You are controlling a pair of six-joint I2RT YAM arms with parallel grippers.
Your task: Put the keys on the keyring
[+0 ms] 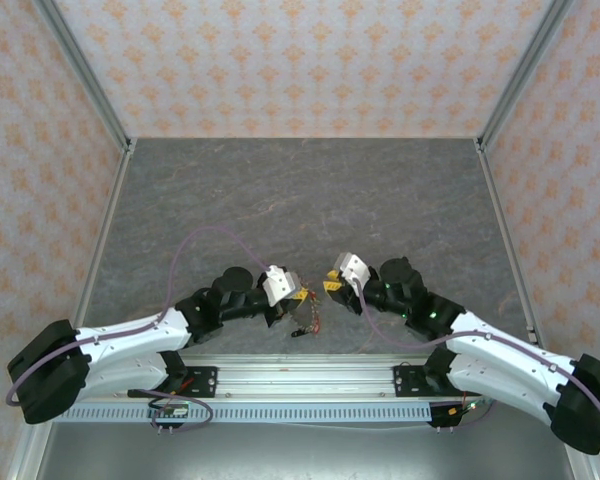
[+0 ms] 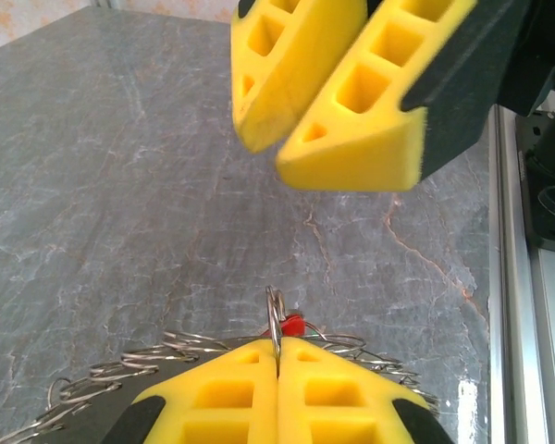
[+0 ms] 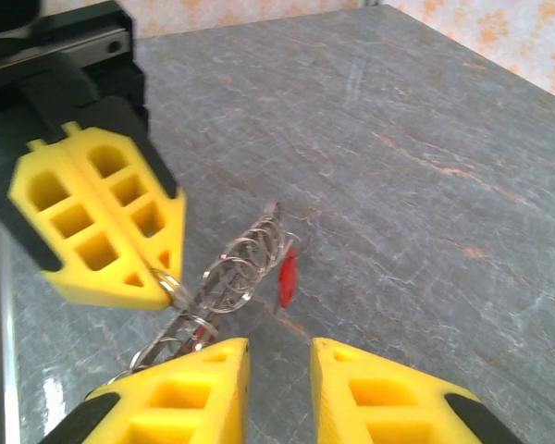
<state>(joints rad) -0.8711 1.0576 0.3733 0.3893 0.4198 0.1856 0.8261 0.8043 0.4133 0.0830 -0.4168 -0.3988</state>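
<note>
Keyring, basically a bunch of wire loops, is over the grey counter near the front edge. The left claw is clamped tight on it. The right claw sits just beside, fingers slightly apart, holding nothing. A tiny red key sits right against the loops.

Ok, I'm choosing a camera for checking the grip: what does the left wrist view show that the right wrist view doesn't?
Left wrist view: the left gripper from behind its own fingers, shut on one wire loop of the keyring, other loops fanning to both sides. Right wrist view: the right gripper from behind, open, nothing between its fingers, and a red key hanging full length off the keyring. Shared: both grippers facing each other over the grey table, the keyring in the left one.
</note>
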